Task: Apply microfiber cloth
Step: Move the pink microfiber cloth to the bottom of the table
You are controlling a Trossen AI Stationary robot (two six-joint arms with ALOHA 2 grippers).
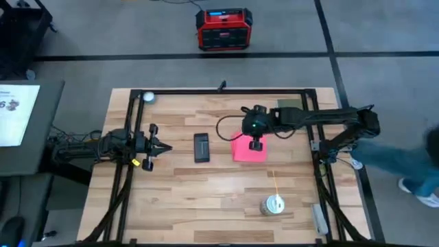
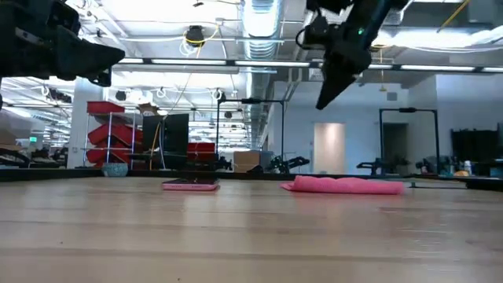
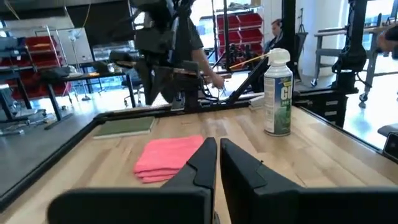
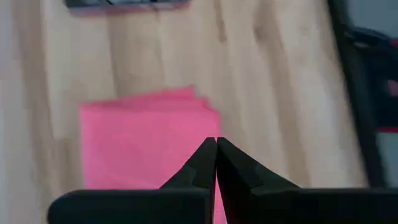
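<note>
The folded bright pink microfiber cloth (image 1: 245, 149) lies flat mid-table, right of the black-faced phone (image 1: 201, 147). The right gripper (image 1: 256, 145) hangs above it, fingers pinched together, holding nothing. A white spray bottle (image 1: 274, 204) stands nearer the front edge. The left gripper (image 1: 164, 146) waits left of the phone, fingers nearly closed.

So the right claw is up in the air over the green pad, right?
Not the green pad. The right claw hangs in the air over the pink cloth, which lies flat on the table. The high view shows it, and the right wrist view looks straight down at the cloth.
</note>
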